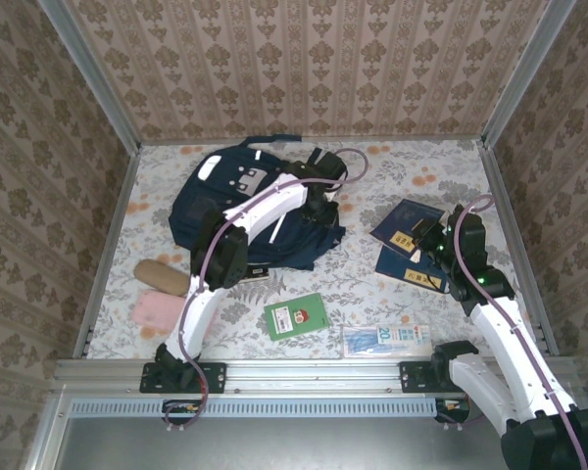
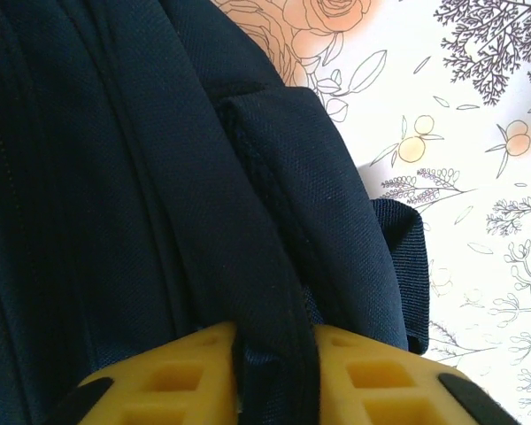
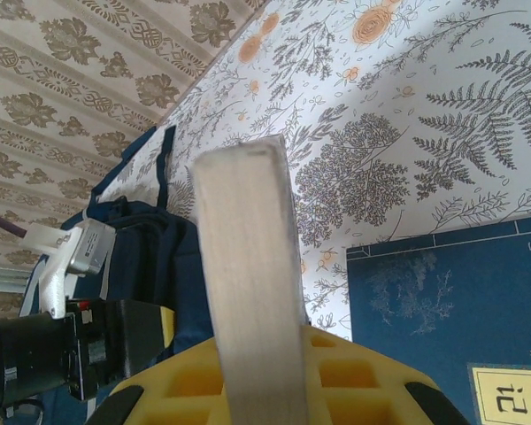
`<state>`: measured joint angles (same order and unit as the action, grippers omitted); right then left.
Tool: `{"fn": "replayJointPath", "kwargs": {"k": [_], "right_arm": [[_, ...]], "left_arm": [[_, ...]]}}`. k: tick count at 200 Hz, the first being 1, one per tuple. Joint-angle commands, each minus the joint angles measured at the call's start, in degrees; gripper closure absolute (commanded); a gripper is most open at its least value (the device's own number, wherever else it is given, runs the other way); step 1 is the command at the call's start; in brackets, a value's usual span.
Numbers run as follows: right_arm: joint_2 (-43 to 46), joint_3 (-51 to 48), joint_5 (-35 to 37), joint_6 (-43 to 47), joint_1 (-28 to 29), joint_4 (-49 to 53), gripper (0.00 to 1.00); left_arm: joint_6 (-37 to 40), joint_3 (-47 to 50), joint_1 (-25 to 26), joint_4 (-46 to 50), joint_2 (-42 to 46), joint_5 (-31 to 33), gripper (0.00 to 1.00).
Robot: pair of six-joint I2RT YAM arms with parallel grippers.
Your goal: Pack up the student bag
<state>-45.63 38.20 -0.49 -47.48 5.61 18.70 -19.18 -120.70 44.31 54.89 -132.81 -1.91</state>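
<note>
Left claw (image 2: 274, 376) closing on student bag (image 2: 88, 221) fold; right claw (image 3: 257, 376) clamped on blue book (image 3: 248, 266).

Bag: student bag (image 1: 237, 196), navy, far-left on table (image 1: 412, 162)
L gripper (image 1: 322, 199): at bag's rt edge
R gripper (image 1: 429, 238): holding a blue book (image 1: 404, 223)
Near edge: green card (image 1: 296, 315), clear packet (image 1: 385, 340)
Left side: tan pouch (image 1: 161, 276), pink item (image 1: 157, 310)

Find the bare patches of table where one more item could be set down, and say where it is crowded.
Free: the far right corner, beyond the books and right of the bag; also the narrow middle strip between bag and books. Crowded: the near edge, with pouch, pink item, green booklet and packet.
</note>
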Motion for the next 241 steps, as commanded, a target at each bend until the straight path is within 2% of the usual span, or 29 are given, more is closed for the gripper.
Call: {"fn": "replayJointPath", "kwargs": {"k": [1, 36, 89, 111, 159, 197, 241], "right_arm": [[1.1, -0.3, -1.5, 0.6, -0.3, -3.1, 1.00], [0.2, -0.5, -6.5, 0.2, -0.2, -6.5, 1.00], [-4.6, 0.8, -19.4, -4.4, 1.8, -17.3, 1.00], [-7.5, 2.1, -22.0, -7.3, 3.5, -21.1, 1.00], [-8.9, 4.5, -19.6, -6.6, 5.9, -20.0, 1.00], [-8.8, 5.0, -13.8, -4.0, 5.9, -11.1, 1.00], [-6.8, 3.0, -12.1, -2.9, 5.9, -8.9, 1.00]], "left_arm": [[0.2, -1.1, -1.1, 0.5, 1.1, 0.5, 0.82], [-1.1, 2.5, -2.7, -3.1, 5.8, -3.7, 0.93], [-3.7, 10.0, -6.0, -8.2, 15.1, -12.9, 0.96], [-5.0, 13.4, -7.2, -10.4, 18.0, -16.1, 0.97], [-8.2, 19.5, -8.1, -15.9, 19.0, -21.6, 0.98], [-12.5, 21.6, -7.9, -21.0, 15.6, -27.4, 0.96], [-14.1, 21.6, -7.8, -22.8, 13.1, -29.2, 0.91]]}}
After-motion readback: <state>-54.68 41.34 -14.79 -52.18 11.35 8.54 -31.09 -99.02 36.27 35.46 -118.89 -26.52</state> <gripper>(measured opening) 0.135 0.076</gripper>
